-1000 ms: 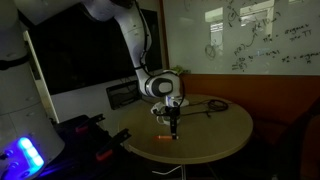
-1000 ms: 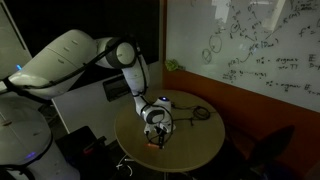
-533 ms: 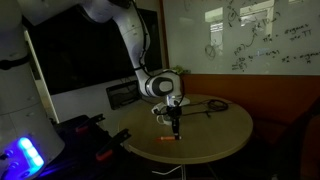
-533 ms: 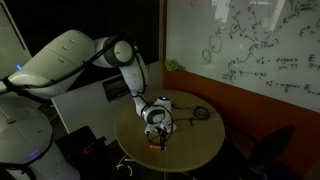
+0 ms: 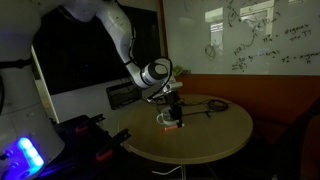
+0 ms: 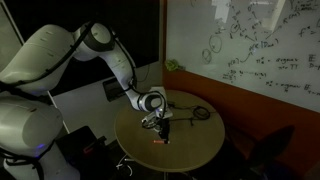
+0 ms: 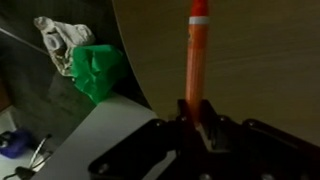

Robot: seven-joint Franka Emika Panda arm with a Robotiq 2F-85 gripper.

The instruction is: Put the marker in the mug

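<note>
My gripper (image 5: 172, 116) is shut on the orange-red marker (image 7: 197, 60). In the wrist view the marker sticks straight out from between the jaws (image 7: 198, 118) over the wooden table. In both exterior views the marker (image 5: 172, 127) sticks out sloping somewhat down from the gripper (image 6: 162, 127), above the tabletop. The white mug (image 5: 164, 119) stands on the round table right beside the gripper, partly hidden behind it. The mug is not in the wrist view.
The round wooden table (image 5: 215, 130) carries a black cable loop (image 5: 212, 105) toward its far side, also seen in an exterior view (image 6: 198, 113). Past the table edge, the wrist view shows a green object (image 7: 97, 68) and crumpled white material (image 7: 60, 38). A whiteboard wall stands behind.
The gripper came down onto the lying marker before; now it has risen a little with the marker gripped and held tilted. The arm's upper links have swung to a new pose.
</note>
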